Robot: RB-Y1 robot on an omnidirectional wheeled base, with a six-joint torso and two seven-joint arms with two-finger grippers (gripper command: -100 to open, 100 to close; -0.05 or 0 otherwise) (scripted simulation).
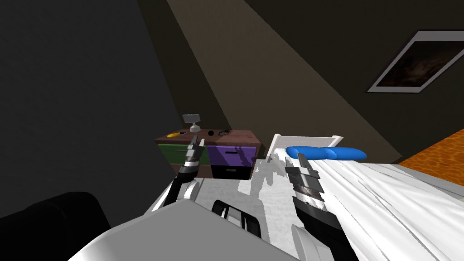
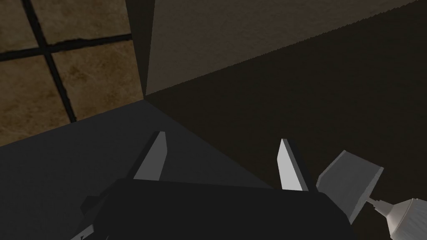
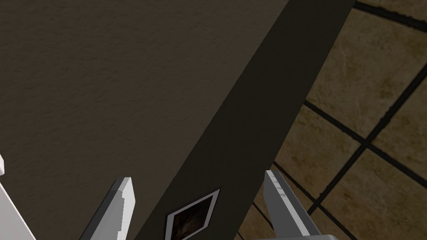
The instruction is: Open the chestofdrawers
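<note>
Against the far wall, beside the bed (image 1: 385, 195), the chest (image 1: 235, 135) stands with all 4 visible drawers looking shut, so the opening itself has not begun. Left end effector (image 1: 195, 144) hangs in front of the green drawer (image 1: 172, 152), its 2 fingers spread and empty, aimed up past the lamp (image 1: 192, 121) rather than at a handle. Right end effector (image 1: 302, 159) is open too, idle over the bed. Left to do, I judge: lower onto a handle, grip, pull.

The left pincer (image 2: 222, 137) holds its fingers wide apart, with a grey lamp (image 2: 350, 183) just beside one finger.
</note>
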